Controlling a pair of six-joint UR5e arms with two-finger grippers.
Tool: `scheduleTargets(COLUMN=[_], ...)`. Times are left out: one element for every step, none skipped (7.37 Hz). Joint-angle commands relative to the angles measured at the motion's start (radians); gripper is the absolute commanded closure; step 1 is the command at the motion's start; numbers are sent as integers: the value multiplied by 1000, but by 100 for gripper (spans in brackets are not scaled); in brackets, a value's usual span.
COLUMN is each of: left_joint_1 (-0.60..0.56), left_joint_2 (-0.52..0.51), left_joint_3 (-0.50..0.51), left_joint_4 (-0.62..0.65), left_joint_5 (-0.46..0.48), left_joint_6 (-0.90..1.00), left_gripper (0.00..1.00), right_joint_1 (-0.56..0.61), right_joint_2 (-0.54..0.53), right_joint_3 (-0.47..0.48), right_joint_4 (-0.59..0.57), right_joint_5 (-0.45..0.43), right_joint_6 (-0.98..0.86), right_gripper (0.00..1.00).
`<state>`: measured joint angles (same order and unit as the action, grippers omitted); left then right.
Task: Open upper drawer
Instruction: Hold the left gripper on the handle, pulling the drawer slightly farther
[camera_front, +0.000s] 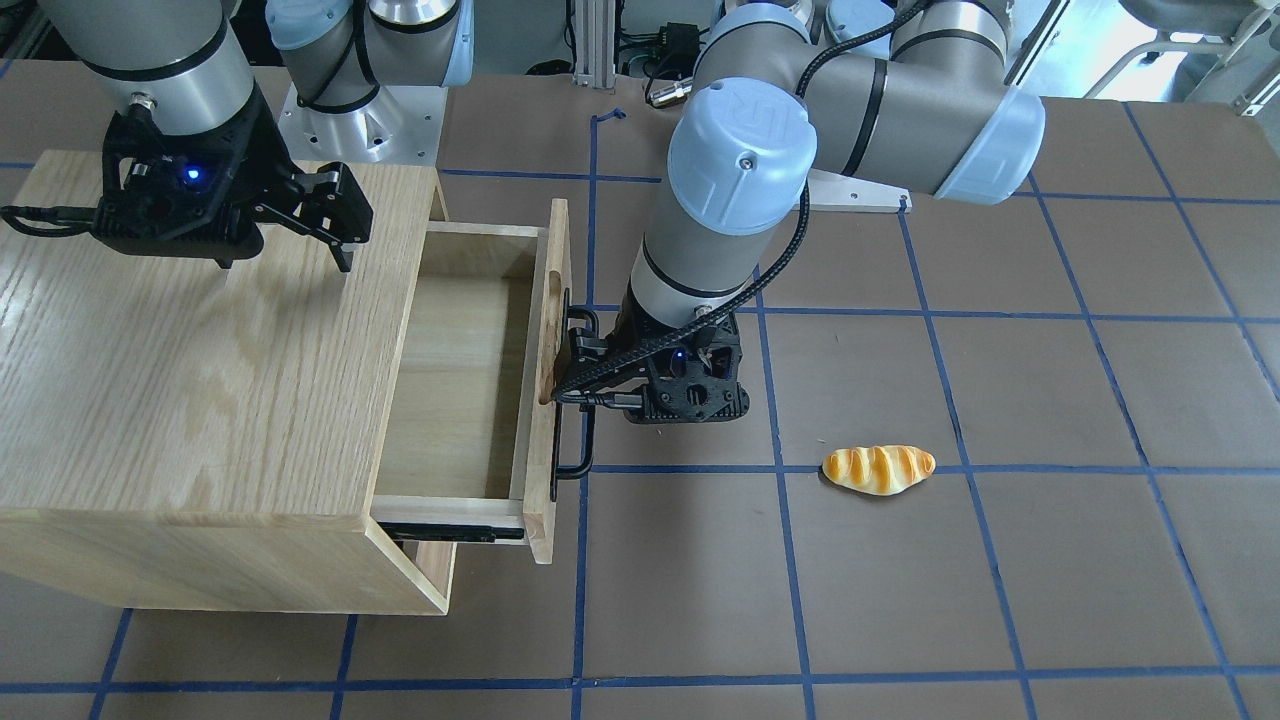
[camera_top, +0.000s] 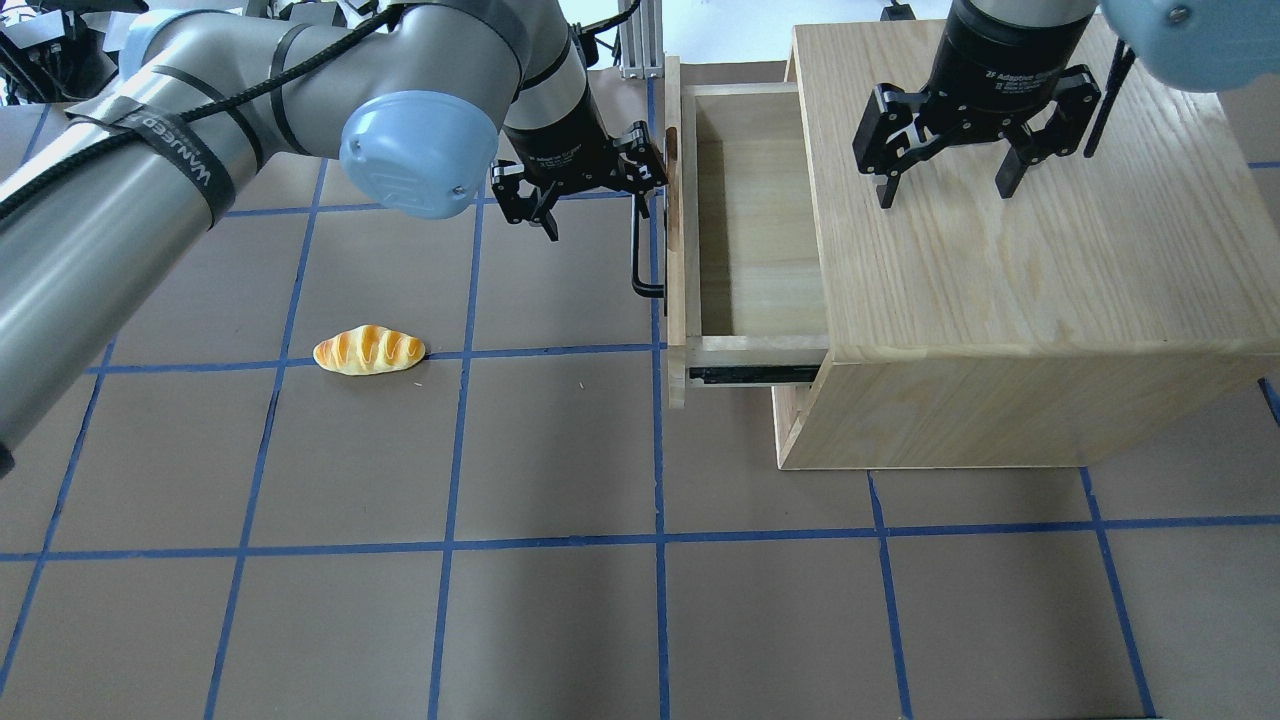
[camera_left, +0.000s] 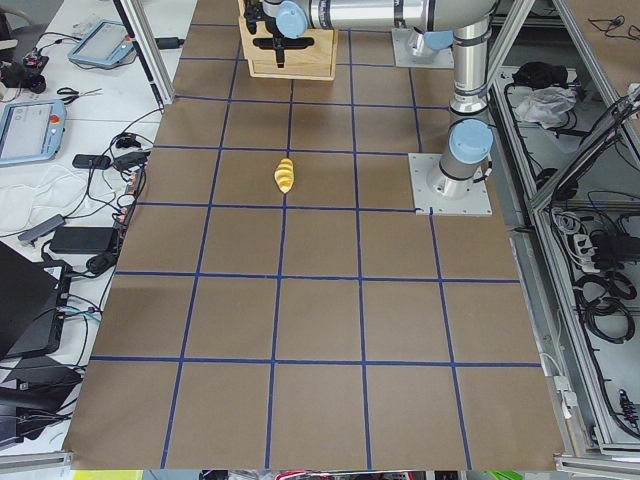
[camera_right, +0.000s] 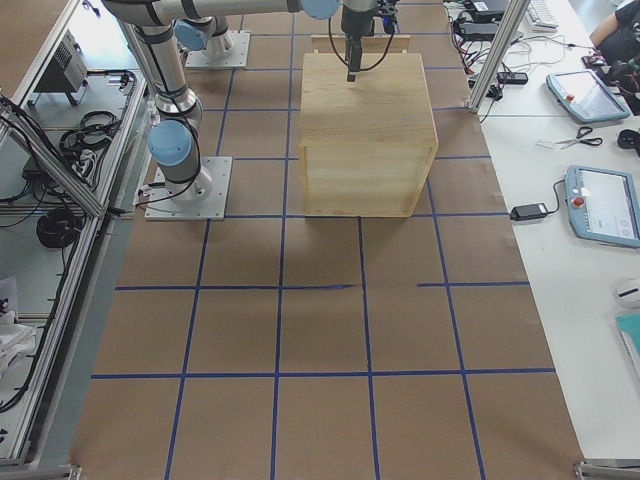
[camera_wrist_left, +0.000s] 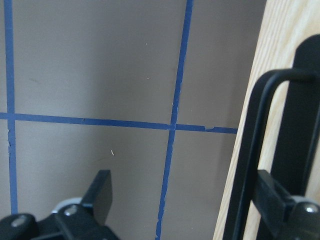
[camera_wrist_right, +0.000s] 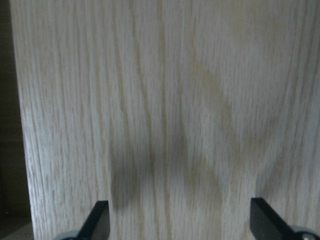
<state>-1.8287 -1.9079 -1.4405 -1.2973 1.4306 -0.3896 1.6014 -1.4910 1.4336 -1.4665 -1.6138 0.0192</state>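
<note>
The wide, shallow light-oak upper drawer stands pulled well out of the large, grained oak cabinet box, its smooth floor showing. At the drawer front, the left gripper has its jaws spread wide, with the long black metal bar handle just inside one finger and not clamped. The right gripper hovers over the cabinet's top, wide open and holding nothing. A glossy golden bread roll lies well apart from the cabinet, on the brown, blue-taped table.

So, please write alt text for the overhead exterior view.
The upper drawer stands pulled out of the oak cabinet, empty. The left gripper, jaws open, is at its black handle; the right gripper, open, is over the cabinet. A bread roll lies nearby.
</note>
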Motion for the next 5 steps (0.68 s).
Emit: scheduleTargets(left_joint_1=[3, 3, 8, 22, 38], left_joint_2=[6, 6, 6, 10, 15], left_joint_3=[-1, -1, -3, -6, -11], left_joint_4=[-4, -4, -7, -8, -20], left_joint_5=[23, 25, 25, 25, 25], left_joint_6=[26, 28, 34, 49, 61], left_gripper=[0, 0, 0, 0, 0], right_joint_1=[0, 0, 0, 0, 0], right_joint_2=[0, 0, 0, 0, 0], right_joint_3=[-1, -1, -1, -1, -1], right_joint_4=[0, 0, 0, 0, 0], right_joint_5=[0, 0, 0, 0, 0], right_joint_6=[-1, 1, -1, -1, 1], right_gripper=[0, 0, 0, 0, 0])
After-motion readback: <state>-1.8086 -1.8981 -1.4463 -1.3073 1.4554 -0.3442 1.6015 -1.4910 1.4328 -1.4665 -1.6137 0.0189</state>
